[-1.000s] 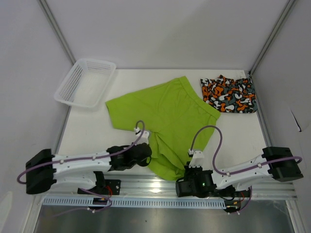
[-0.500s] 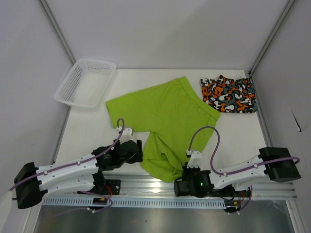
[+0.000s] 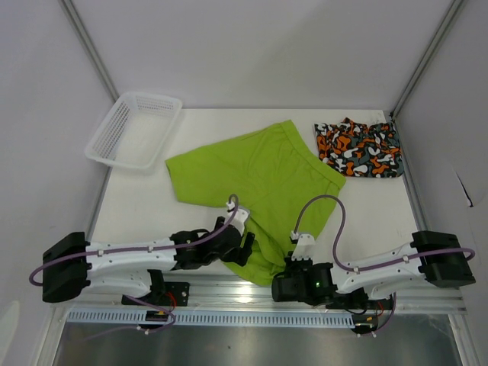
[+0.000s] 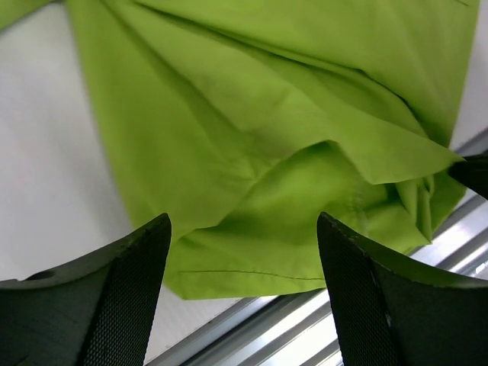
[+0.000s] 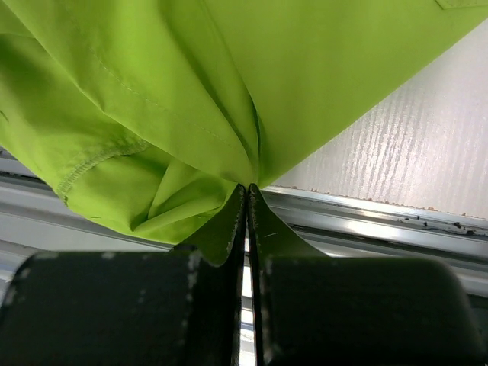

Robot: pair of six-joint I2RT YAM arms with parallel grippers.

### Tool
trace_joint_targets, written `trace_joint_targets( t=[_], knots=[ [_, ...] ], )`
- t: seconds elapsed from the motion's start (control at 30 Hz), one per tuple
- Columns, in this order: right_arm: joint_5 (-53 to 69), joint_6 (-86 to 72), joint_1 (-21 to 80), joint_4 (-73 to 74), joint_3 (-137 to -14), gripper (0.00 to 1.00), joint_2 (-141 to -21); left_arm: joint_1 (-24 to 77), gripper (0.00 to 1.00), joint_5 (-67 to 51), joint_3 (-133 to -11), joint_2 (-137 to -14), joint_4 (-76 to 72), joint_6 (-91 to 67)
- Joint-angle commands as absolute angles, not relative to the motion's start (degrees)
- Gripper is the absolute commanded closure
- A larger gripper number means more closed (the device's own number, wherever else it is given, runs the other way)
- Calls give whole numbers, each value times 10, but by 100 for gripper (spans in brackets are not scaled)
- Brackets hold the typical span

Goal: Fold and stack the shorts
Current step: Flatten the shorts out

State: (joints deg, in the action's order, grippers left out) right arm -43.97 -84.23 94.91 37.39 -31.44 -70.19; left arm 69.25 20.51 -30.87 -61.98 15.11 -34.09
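Along the near edge of the table [image 3: 137,206], we see the right gripper [image 5: 246,189] pinching the lime green shorts [image 3: 259,179] at their bunched hem, its tips hidden from above; the left gripper [image 4: 242,229] hovers spread over them.

The left arm [image 3: 137,255] stretches low from the lower left toward bottom centre, and the left gripper [image 4: 244,221] has its jaws spread wide. The right arm [image 3: 381,267] reaches in from the lower right, with the right gripper [image 5: 246,188] pinched tight on the green shorts [image 5: 320,76].
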Motion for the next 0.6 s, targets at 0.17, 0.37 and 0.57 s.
trace_joint_targets(
  t=[0.17, 0.37, 0.57],
  knots=[
    [-446, -815, 931, 354, -330, 100, -666, 728, 22, 214, -379, -736, 105, -340],
    [-444, -811, 932, 345, -323, 100, -654, 723, 33, 250, -401, -765, 112, -360],
    [-442, -808, 933, 333, -321, 100, -646, 712, 41, 276, -436, -810, 144, -365]
  ],
)
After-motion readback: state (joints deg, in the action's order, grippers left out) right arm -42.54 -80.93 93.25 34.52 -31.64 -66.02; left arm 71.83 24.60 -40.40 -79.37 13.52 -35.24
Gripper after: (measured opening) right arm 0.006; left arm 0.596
